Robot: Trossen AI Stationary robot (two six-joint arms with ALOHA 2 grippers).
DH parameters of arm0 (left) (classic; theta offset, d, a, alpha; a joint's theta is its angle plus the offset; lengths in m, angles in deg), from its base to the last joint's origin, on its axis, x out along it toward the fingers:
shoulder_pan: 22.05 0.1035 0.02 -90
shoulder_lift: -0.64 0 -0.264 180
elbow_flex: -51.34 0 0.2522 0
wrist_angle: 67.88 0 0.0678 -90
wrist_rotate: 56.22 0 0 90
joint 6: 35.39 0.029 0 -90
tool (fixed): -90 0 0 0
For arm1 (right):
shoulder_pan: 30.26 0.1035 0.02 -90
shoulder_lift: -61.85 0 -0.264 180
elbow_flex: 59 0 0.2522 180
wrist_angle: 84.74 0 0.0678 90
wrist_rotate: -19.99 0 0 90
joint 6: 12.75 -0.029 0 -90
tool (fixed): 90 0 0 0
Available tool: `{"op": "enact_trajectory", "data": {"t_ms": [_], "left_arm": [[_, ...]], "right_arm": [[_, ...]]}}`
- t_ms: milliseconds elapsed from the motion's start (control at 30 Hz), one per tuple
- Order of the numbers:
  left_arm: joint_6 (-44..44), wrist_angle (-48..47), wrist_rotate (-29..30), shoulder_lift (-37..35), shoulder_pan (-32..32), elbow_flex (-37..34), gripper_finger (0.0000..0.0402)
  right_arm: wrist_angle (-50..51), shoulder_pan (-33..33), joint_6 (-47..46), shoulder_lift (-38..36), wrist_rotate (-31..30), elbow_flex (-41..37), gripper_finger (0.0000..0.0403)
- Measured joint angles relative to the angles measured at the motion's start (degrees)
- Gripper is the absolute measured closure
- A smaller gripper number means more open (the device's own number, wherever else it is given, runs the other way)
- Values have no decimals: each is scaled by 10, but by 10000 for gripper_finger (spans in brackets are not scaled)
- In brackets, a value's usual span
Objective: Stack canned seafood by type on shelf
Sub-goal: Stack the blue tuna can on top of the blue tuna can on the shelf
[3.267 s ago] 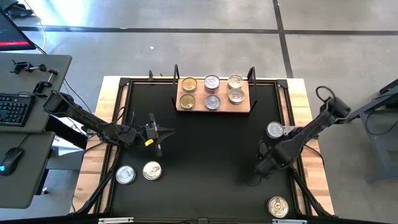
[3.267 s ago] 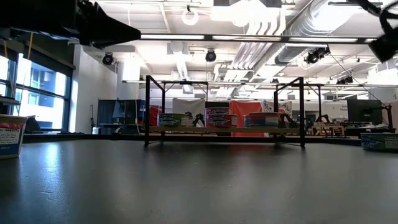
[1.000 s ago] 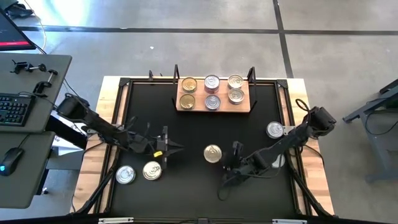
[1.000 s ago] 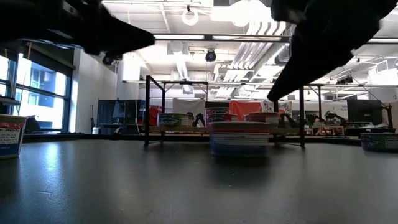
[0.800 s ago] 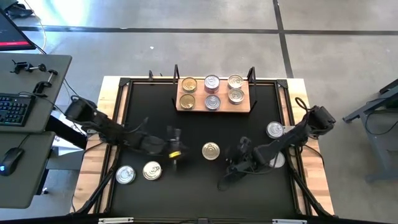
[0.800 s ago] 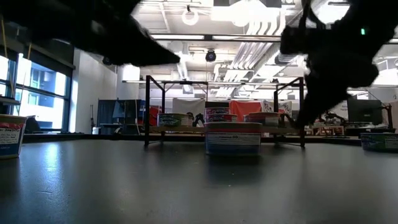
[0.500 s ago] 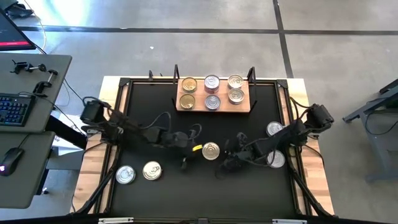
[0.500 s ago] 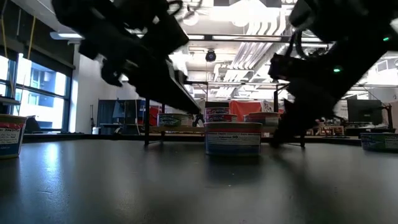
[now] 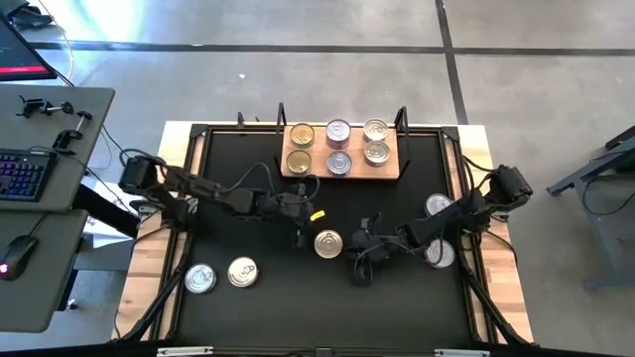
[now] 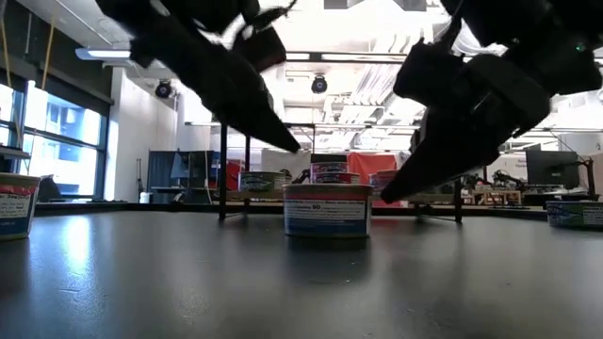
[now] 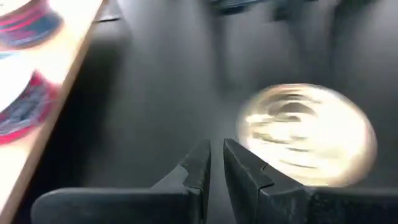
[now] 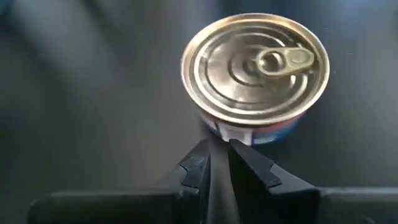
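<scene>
A gold-lidded can [image 9: 328, 243] stands upright on the black tabletop, in front of the shelf [image 9: 392, 171]. The shelf bears six cans in two rows, gold at its left and silver beside them. My right gripper [image 12: 219, 148] is shut, and its fingertips are at the can's right side. My left gripper [image 11: 216, 149] is shut with nothing between its fingers. It hovers just left of and above the can [image 11: 308, 143], apart from it in the low view. My right gripper nearly touches the can's side wall [image 12: 249, 134], high on the side toward the table's right, with the free ends of its shut fingers [image 12: 199, 155]. The fingers slant down from the right. The can stands flat on the table, lid up.
Two loose cans [image 9: 200, 279] [image 9: 243, 272] lie near the front left. Two more [image 9: 438, 205] [image 9: 438, 254] sit at the right, partly under my right arm. The shelf's black posts [image 10: 224, 165] rise behind the can.
My left gripper has swung toward the table's right, up to the gold can, and levelled out somewhat. My right gripper has come lower and toward the left, close to the can's side. The can has slid a little toward the table's left, still upright.
</scene>
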Motion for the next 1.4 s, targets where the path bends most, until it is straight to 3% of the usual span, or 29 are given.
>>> {"op": "enact_trajectory", "data": {"t_ms": [167, 333, 467, 600, 767, 833, 1033, 1167, 1400], "left_arm": [[-46, -13, -180, 1, -18, 0, 367], [-37, 6, -204, 61, -32, -1, 367], [-43, 57, -159, 98, -33, -1, 367], [-43, 30, -102, 88, -22, -2, 367], [-61, -11, 121, 15, -10, 1, 367], [-64, -43, 163, -17, -15, 1, 367], [-64, -84, 133, -57, -34, 1, 367], [-50, -59, 83, -25, -44, -1, 367], [148, 112, 44, 77, -56, -1, 352]], "right_arm": [[22, -14, -73, 23, -96, 0, 353], [-28, -49, -80, 64, -83, 0, 353], [-47, -62, -65, 71, -37, 0, 353], [-36, -52, -66, 69, -36, -1, 354], [-32, -20, -63, 69, -8, 2, 353], [-32, -11, -57, 69, -8, 2, 353], [-12, 2, -53, 70, -38, 3, 353], [19, 0, -73, 68, -44, 3, 353], [0, 1, -40, 69, -52, 0, 353]]}}
